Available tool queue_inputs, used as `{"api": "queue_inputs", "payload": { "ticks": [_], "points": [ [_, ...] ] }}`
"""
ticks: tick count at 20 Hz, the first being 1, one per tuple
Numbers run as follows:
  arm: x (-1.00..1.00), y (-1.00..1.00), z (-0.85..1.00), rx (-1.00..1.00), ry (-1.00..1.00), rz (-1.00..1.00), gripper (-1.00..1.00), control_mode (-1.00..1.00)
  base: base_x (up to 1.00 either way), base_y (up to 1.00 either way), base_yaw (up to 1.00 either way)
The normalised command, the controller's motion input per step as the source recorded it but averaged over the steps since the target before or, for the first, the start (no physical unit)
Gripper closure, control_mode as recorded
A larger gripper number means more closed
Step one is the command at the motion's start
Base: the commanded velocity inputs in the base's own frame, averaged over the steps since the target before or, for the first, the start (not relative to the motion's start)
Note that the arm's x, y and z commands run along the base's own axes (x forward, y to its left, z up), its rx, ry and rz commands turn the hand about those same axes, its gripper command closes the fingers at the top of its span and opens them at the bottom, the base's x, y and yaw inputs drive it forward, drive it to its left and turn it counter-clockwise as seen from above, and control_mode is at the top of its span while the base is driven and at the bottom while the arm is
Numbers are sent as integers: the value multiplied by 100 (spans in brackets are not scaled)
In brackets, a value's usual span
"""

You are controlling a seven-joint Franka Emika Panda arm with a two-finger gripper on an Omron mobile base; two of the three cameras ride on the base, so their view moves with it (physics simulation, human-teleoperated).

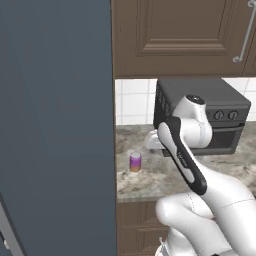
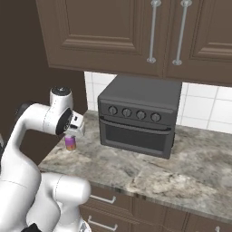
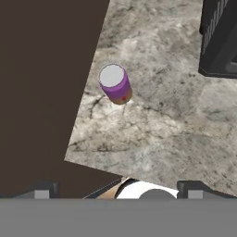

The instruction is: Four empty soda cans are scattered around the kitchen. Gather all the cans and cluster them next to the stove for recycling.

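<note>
One purple soda can (image 3: 115, 83) with a tan band stands upright on the grey marbled counter (image 3: 162, 125), close to its left end. It also shows as the small purple can (image 1: 135, 161) in the left base view. In the right base view the can (image 2: 70, 144) peeks out just under my hand. My gripper (image 3: 118, 190) hovers above the counter, open, its fingertips (image 3: 41, 190) wide apart and holding nothing. Seen from the hand, the can lies ahead of the gripper and a little to the left. My gripper (image 2: 71, 136) points down over the can. The stove is out of view.
A boxy dark grey toaster oven (image 2: 140, 115) sits on the counter to the can's right, against the white tiled wall. A tall dark panel (image 1: 55, 125) rises right beside the counter's left end. Brown upper cabinets (image 2: 113, 31) hang overhead.
</note>
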Motion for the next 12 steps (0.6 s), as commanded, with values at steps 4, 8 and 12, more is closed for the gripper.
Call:
{"api": "queue_inputs", "payload": {
  "ticks": [4, 8, 12],
  "points": [
    [9, 23, -3, -1, 0, 0, -100, -100, 0, 0, 0],
    [37, 13, -38, -5, 0, 0, -100, -100, 0, 0, 0],
    [33, 18, -27, -8, 0, 0, -100, -100, 0, 0, 0]
  ]
}}
